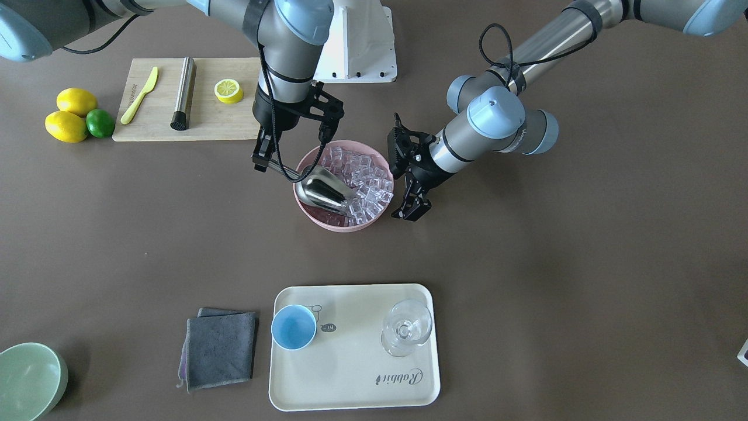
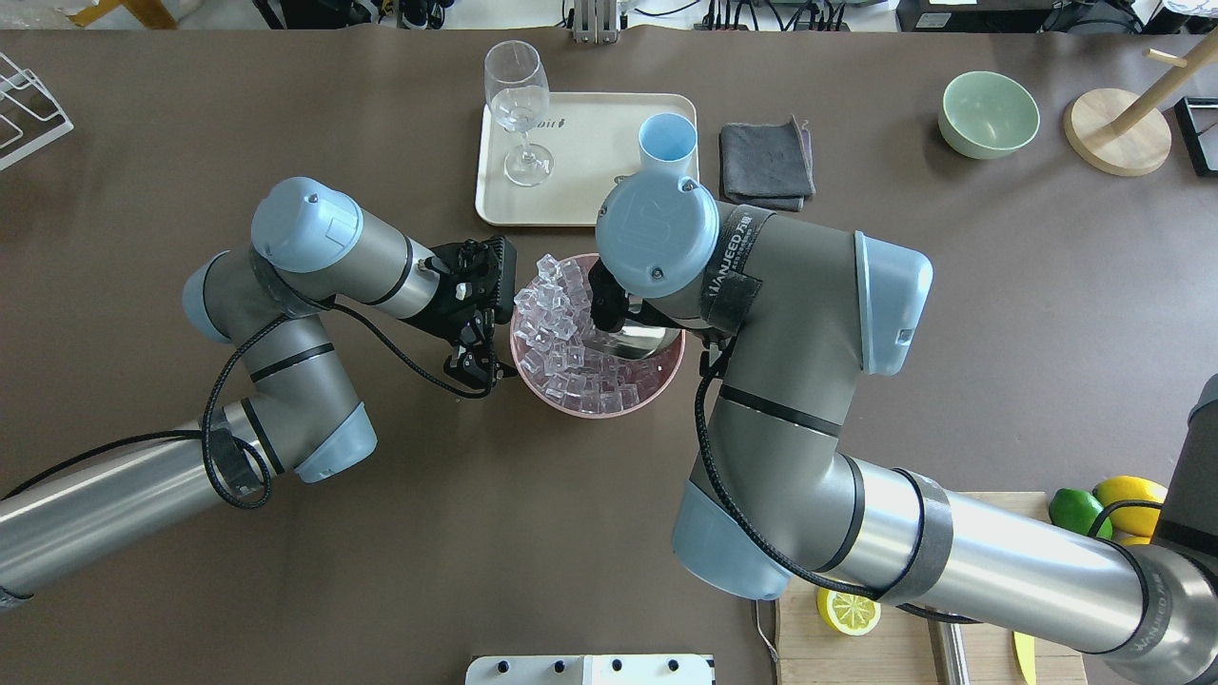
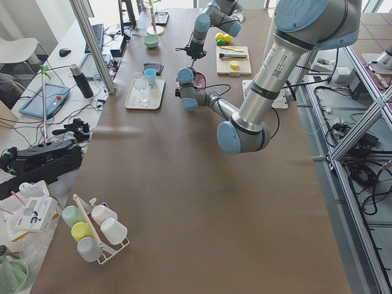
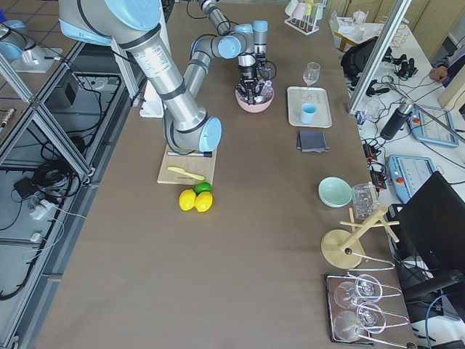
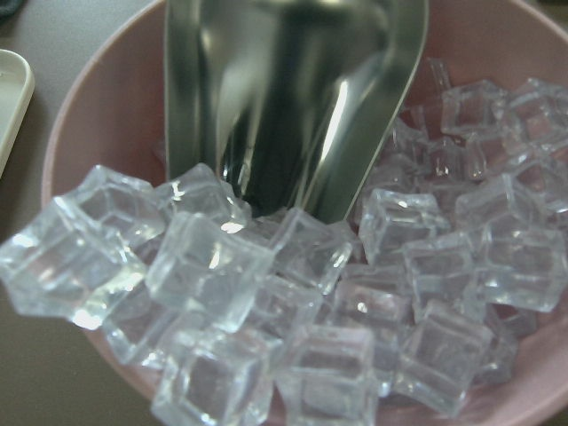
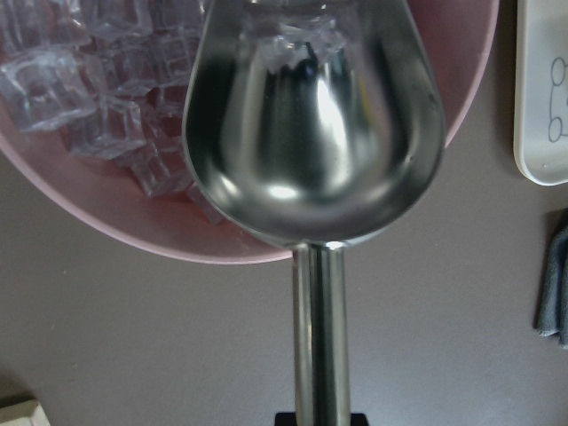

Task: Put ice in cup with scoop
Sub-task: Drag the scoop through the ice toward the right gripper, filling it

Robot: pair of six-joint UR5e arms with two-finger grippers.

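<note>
Scoop [image 1: 324,190], gripped by right end effector [image 1: 266,165], rests in ice [image 1: 368,181]; left end effector [image 1: 412,207] unclear.

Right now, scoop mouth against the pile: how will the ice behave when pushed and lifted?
The ice is loose glossy cubes heaped in the pink bowl, so it'll likely slide and tumble aside rather than move as one mass. The scoop is smooth steel with an open mouth; cubes probably slip out if it tips forward.
</note>
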